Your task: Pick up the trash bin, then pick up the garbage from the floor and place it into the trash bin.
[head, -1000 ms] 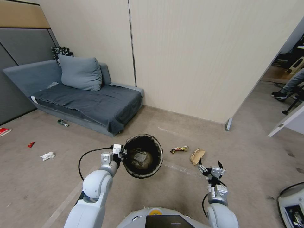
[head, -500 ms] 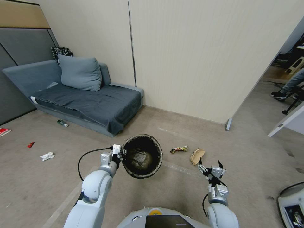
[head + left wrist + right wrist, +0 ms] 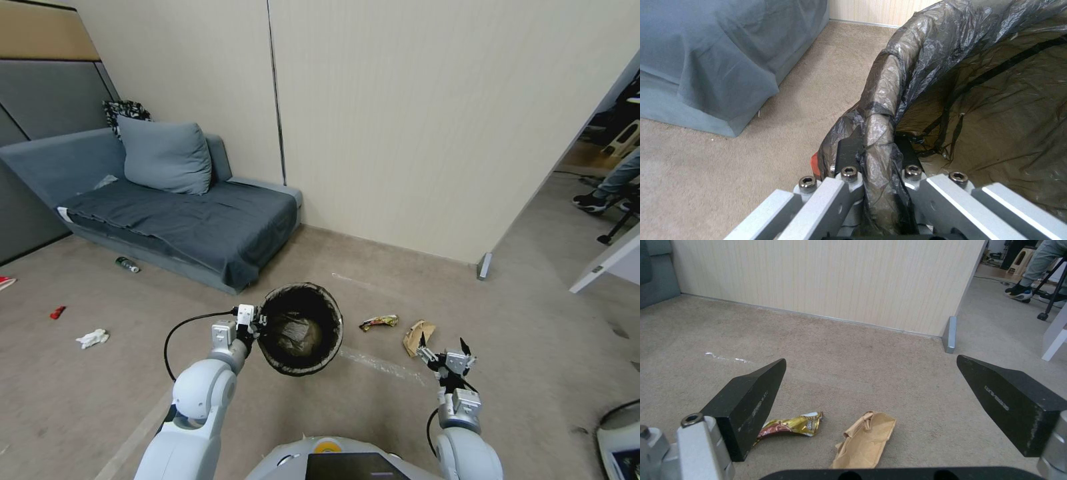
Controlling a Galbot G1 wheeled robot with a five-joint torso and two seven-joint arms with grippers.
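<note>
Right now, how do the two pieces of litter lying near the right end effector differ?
The gold wrapper is shiny foil with red print; the brown paper scrap is matte and plain. The wrapper is narrow and twisted; the scrap is broader and loosely folded. The wrapper lies nearer the trash bin than the scrap does. Both lie crumpled on the carpet ahead of the open right end effector.

A grey sofa (image 3: pixel 167 213) bearing a cushion (image 3: pixel 163 157) stands against the panelled wall (image 3: pixel 413 120).
</note>
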